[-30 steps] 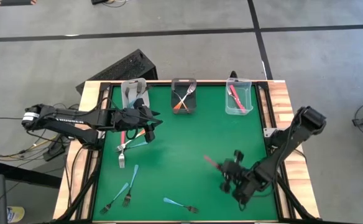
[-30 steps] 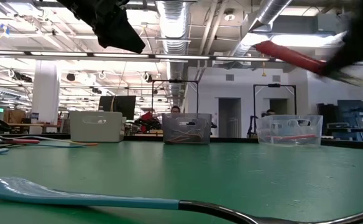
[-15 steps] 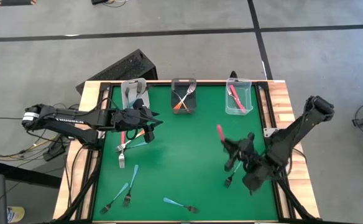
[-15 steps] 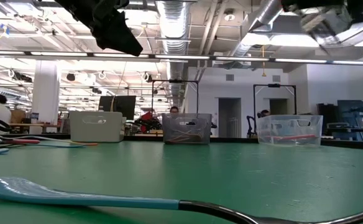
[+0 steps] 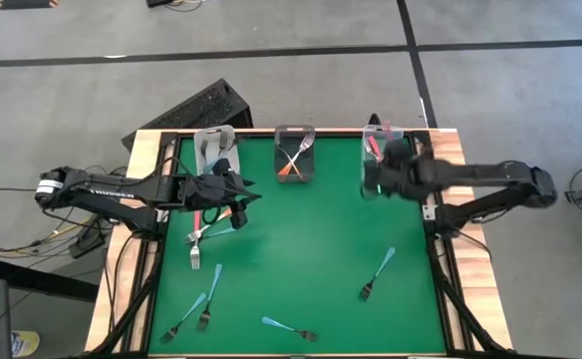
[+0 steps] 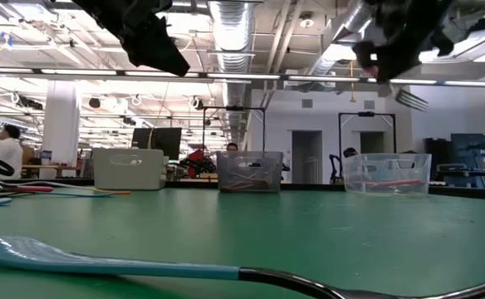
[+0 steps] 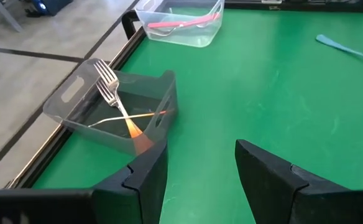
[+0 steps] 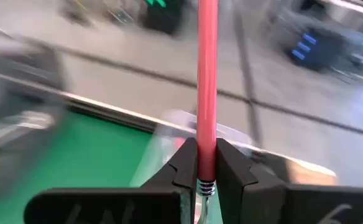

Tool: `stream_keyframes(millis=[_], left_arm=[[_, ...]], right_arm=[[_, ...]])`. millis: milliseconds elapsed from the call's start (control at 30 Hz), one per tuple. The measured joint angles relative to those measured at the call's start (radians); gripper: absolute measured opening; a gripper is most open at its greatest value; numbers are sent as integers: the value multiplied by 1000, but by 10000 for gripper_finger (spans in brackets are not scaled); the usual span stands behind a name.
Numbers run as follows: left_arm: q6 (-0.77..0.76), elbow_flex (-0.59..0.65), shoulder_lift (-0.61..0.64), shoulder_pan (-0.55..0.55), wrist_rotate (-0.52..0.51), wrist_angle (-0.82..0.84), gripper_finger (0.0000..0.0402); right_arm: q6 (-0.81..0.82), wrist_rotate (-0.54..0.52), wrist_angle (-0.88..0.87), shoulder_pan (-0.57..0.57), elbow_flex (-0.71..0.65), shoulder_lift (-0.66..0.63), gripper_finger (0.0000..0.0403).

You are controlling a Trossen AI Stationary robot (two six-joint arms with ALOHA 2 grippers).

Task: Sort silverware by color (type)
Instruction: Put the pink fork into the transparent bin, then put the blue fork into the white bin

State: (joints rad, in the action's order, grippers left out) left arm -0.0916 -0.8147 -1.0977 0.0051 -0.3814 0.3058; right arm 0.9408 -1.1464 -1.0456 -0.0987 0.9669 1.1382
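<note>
I am carrying a pink fork (image 8: 206, 74) clamped in the right end effector (image 5: 391, 168) over the clear bin (image 5: 369, 172) at two o'clock, needing release next.

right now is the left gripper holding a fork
No, the left gripper is open with only bare green mat between its fingers.

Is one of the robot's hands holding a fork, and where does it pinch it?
Yes. The right gripper pinches a pink-red fork low on its handle, just above the metal. The left gripper is open, holding nothing.
</note>
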Motion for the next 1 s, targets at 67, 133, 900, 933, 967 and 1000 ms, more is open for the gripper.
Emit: stream_keyframes(millis=[67,133,900,933,967,1000], left_arm=[[12,16,0,0,-15,-18,175],[28,49,0,0,-47,-43,175],[-289,297,0,-94,-191,-147,176],[-290,297,0,-96,-194,-148,176],[-297,297,0,-98,-200,-147,176],[-310,297,0,-101,-205,-143,176]], right_arm=[[-101,45,30,-126,-9,5,54],[-214,84,91,-235,-26,14,54],[-693,497,481,-590,-95,257,209],[-701,497,473,-579,-95,256,218],[-707,498,457,-565,-95,250,224],[-707,498,444,-548,-95,243,228]])
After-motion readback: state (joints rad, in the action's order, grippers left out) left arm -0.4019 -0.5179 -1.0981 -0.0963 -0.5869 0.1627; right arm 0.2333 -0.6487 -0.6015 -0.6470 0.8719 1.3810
